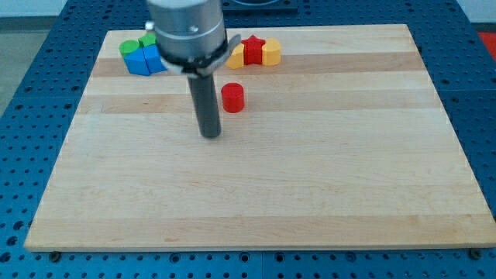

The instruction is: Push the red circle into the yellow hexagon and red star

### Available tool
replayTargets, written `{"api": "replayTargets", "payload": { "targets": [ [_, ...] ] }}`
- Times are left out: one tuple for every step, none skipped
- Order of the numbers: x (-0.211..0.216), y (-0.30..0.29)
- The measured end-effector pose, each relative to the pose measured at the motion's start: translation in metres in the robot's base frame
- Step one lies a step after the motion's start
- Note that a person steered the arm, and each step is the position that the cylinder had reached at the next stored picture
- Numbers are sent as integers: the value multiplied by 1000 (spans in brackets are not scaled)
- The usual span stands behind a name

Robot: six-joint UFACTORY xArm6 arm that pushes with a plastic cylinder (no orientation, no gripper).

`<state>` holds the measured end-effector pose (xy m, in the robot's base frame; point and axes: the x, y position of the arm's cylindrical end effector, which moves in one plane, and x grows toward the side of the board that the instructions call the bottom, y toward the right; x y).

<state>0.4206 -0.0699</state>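
Observation:
The red circle [232, 98] stands on the wooden board, toward the view's top middle. My tip [211, 136] rests on the board just below and to the left of it, a small gap apart. The red star [253, 50] sits near the board's top edge, with a yellow block [271, 52] touching it on its right. The yellow hexagon [235, 58] touches the star on its left, partly hidden by the arm.
A cluster of blue blocks [146, 60] and green blocks [130, 47] lies at the board's top left, partly hidden behind the arm's body [186, 31]. The wooden board [256, 201] lies on a blue perforated table [23, 139].

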Motion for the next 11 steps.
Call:
{"api": "replayTargets", "payload": {
  "targets": [
    [-31,8],
    [-52,11],
    [-57,12],
    [-58,12],
    [-7,11],
    [1,44],
    [-8,49],
    [-49,49],
    [-49,49],
    [-60,49],
    [-60,49]
  ]
}}
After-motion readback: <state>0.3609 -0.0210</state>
